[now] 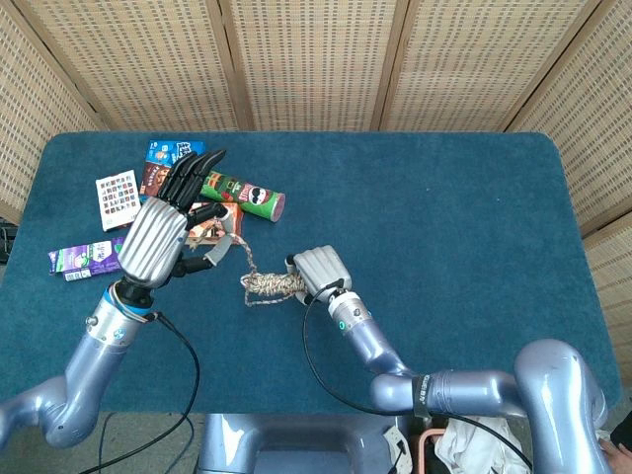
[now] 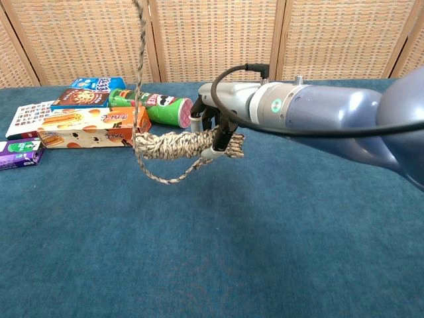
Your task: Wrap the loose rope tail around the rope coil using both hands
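Head view: the right hand (image 1: 318, 269) grips one end of the rope coil (image 1: 272, 284), near the middle of the blue counter (image 1: 444, 227). The left hand (image 1: 168, 232) is raised on the left, pinching the rope tail (image 1: 241, 259) — its other fingers are spread.

Chest view: the coil (image 2: 173, 144) hangs level in the right hand (image 2: 218, 129), above the counter. The tail (image 2: 138, 66) runs straight up from the coil's left end, and a small loop droops under it. Snack boxes (image 2: 89, 126) and a green can (image 2: 151, 106) lie far left.

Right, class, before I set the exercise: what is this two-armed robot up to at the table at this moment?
It is winding rope. The right hand holds the rope coil off the blue table, while the left hand pinches the loose rope tail and holds it high above the coil. A short slack loop hangs below. Snack boxes and a green can lie behind.
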